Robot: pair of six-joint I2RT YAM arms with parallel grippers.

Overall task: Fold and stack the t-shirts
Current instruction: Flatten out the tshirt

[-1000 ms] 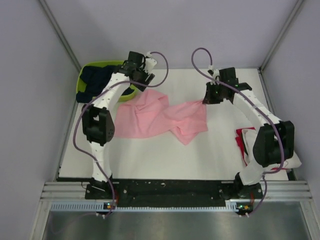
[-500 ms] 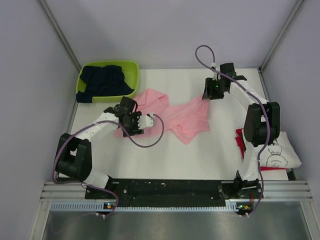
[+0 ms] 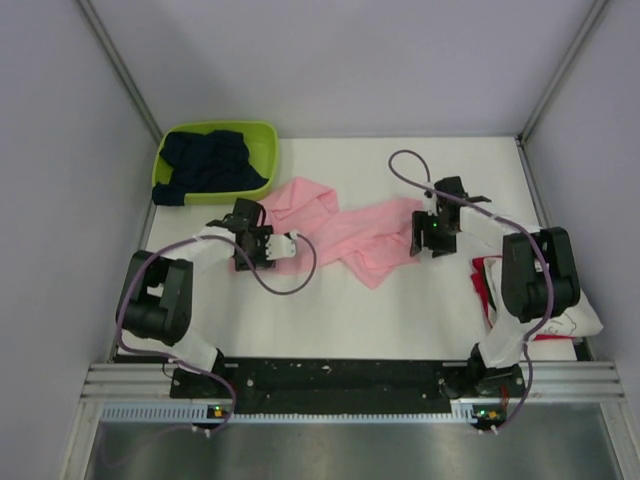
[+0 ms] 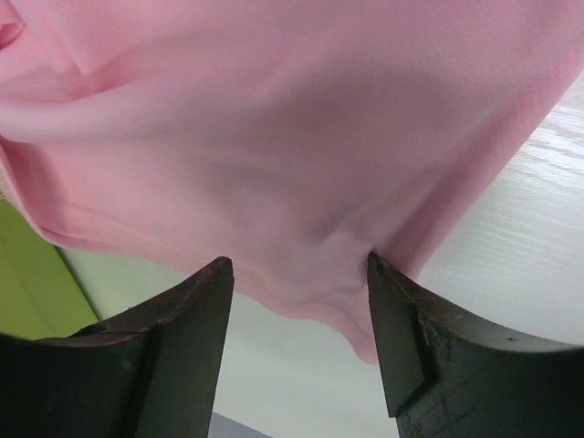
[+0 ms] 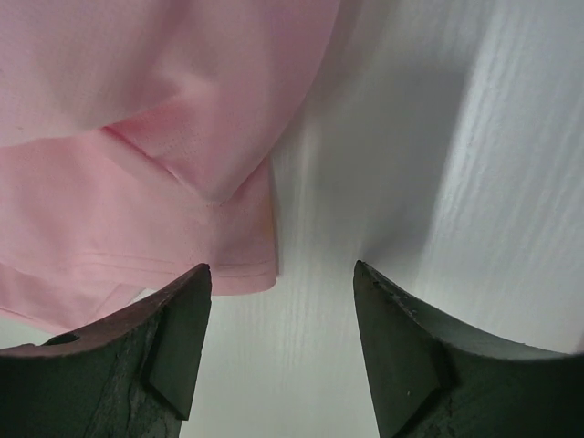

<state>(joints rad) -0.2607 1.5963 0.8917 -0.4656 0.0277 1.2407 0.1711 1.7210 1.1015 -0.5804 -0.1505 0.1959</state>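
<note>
Near right: white tee [image 3: 580, 318] over red tee [image 3: 483, 278], stacked. Mid-tabletop: pink tee [image 3: 350, 235], rumpled; left gripper [image 4: 298, 269] and right gripper [image 5: 281, 274] at its opposite ends, jaws wide, empty. Step, likely: flattening it. Next: pinch corners, pull taut. Far: navy tee [image 3: 205, 160] in basket [image 3: 268, 135].

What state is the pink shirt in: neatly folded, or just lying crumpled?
Crumpled, not folded. The pink t-shirt lies twisted across the table, bunched in the middle, with uneven edges and loose creases.
</note>
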